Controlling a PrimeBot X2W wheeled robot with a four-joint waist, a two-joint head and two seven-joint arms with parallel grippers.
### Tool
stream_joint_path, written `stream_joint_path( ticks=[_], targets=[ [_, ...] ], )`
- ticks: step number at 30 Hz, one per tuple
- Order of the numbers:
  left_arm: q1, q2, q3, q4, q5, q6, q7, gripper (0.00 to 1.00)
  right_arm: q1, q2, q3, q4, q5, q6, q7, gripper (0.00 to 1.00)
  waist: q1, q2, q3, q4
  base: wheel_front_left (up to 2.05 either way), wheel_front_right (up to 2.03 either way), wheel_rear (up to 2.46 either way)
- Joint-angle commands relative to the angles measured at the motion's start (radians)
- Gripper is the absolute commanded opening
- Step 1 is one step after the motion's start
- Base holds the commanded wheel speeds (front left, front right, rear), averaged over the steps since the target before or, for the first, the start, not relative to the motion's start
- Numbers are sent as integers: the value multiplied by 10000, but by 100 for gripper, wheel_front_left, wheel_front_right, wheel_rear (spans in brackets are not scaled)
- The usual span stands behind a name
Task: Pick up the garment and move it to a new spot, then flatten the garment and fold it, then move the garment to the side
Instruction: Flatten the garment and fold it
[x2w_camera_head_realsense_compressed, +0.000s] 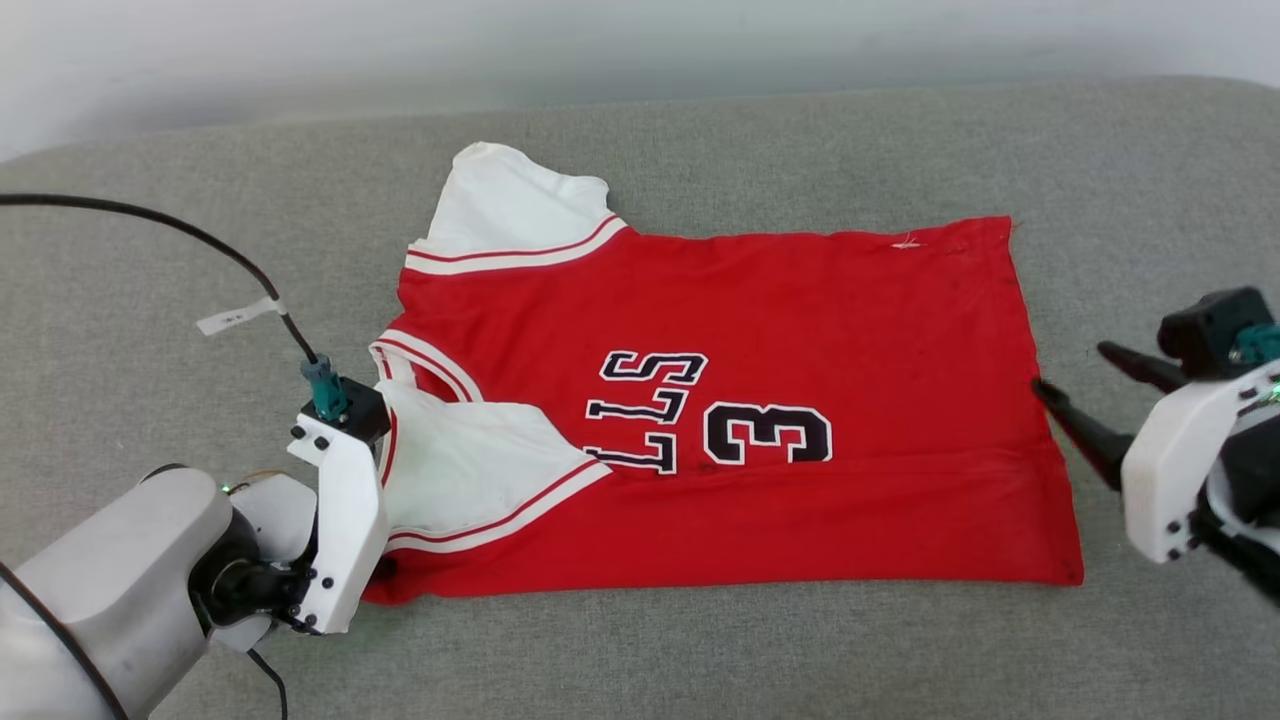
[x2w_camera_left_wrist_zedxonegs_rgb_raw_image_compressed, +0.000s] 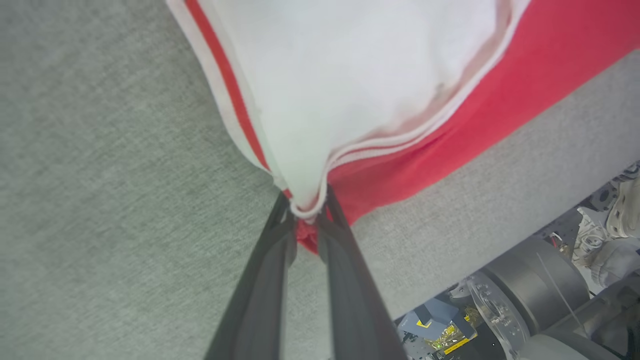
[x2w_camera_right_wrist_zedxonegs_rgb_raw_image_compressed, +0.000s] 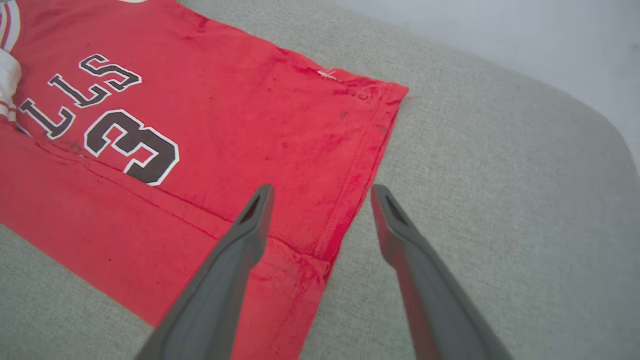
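The garment (x2w_camera_head_realsense_compressed: 750, 330) is a red jersey with white sleeves. It lies spread on the grey cushion, collar to the left and hem to the right. Its near side is folded over, so one white sleeve lies across the front beside the black letters and a "3". My left gripper (x2w_camera_left_wrist_zedxonegs_rgb_raw_image_compressed: 306, 205) is shut on the garment (x2w_camera_left_wrist_zedxonegs_rgb_raw_image_compressed: 370, 75), pinching the bunched white and red cloth at its near left corner. My right gripper (x2w_camera_head_realsense_compressed: 1070, 368) is open at the hem. In the right wrist view the right gripper (x2w_camera_right_wrist_zedxonegs_rgb_raw_image_compressed: 321, 190) straddles the hem edge of the garment (x2w_camera_right_wrist_zedxonegs_rgb_raw_image_compressed: 225, 125), one finger over the red cloth and the other over the cushion.
The grey padded surface (x2w_camera_head_realsense_compressed: 900, 650) stretches around the jersey, with a pale wall (x2w_camera_head_realsense_compressed: 640, 40) behind it. A black cable (x2w_camera_head_realsense_compressed: 180, 235) with a white tag arcs over the left side to my left wrist. Past the cushion's near edge, robot base parts (x2w_camera_left_wrist_zedxonegs_rgb_raw_image_compressed: 530, 295) show.
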Motion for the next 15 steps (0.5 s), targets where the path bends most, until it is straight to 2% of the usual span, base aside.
stream_joint_path(
  ticks=[1,7,10,15],
  targets=[
    [113,90,-65,-152,-10,-3,-114,0,-257,-297,109,-147,60,-8,356,100,0,0,-122,52,0,0,0],
    [-30,593,-128,-1168,-27,-5,-478,0,-968,-1523,1063,-859,962,-8,3020,100,0,0,-304,136,0,0,0],
    [-12,763,-136,-1613,-91,-8,-579,0,-1125,-1932,1492,-964,1613,-8,4309,100,0,0,-318,222,0,0,0],
    [2,858,-177,-2087,39,9,-668,0,-911,-1995,1872,-481,2485,-8,5642,100,0,0,-194,443,0,0,0]
  ],
)
